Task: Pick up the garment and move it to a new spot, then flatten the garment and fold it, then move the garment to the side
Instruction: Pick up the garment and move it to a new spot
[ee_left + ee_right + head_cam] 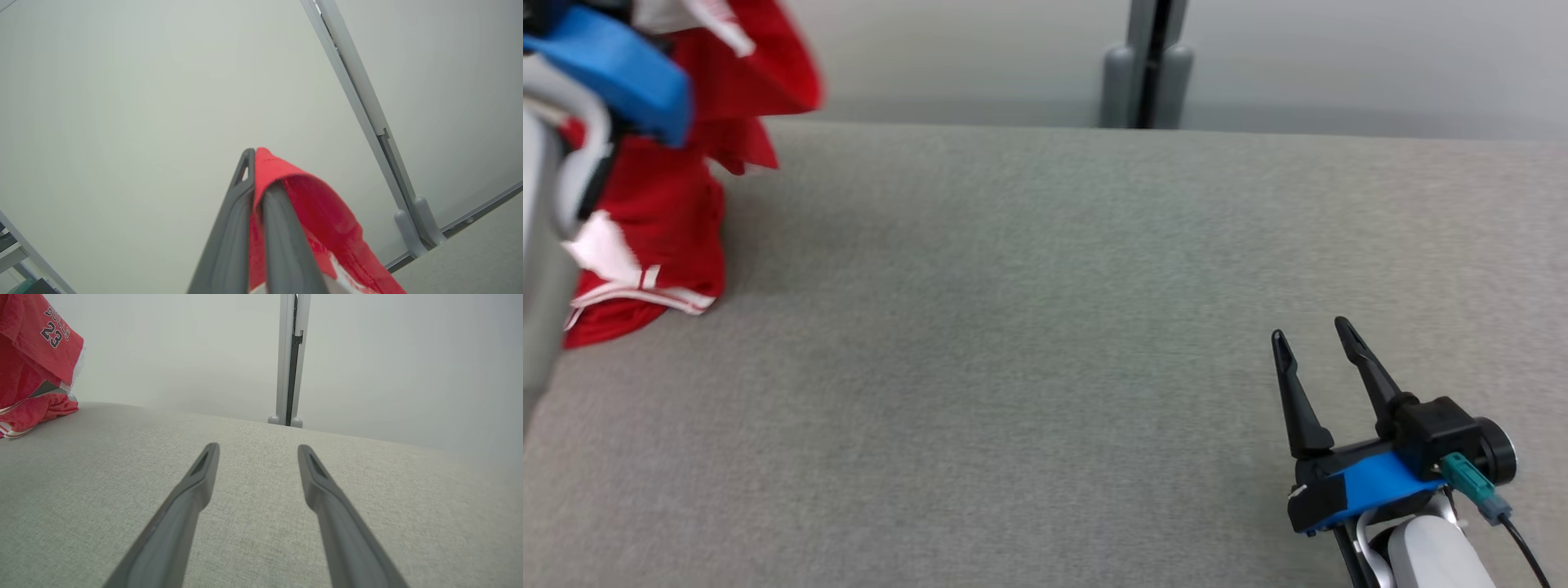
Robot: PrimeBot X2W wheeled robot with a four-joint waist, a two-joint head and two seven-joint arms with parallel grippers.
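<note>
The garment [670, 204] is a red jersey with white trim, hanging at the far left of the head view with its lower end resting on the grey surface. Its printed number shows in the right wrist view, where the garment [32, 359] hangs at the upper left. My left gripper [257, 163] is raised and shut on a fold of the garment [322, 220], its fingertips outside the head view. My right gripper [1311, 331] moves above the table at the right, open, nothing between its fingers [204, 465].
A wide grey fabric-covered table [1045, 327] spreads across the head view. Behind its far edge stands a pale wall with a grey vertical post [1147, 65].
</note>
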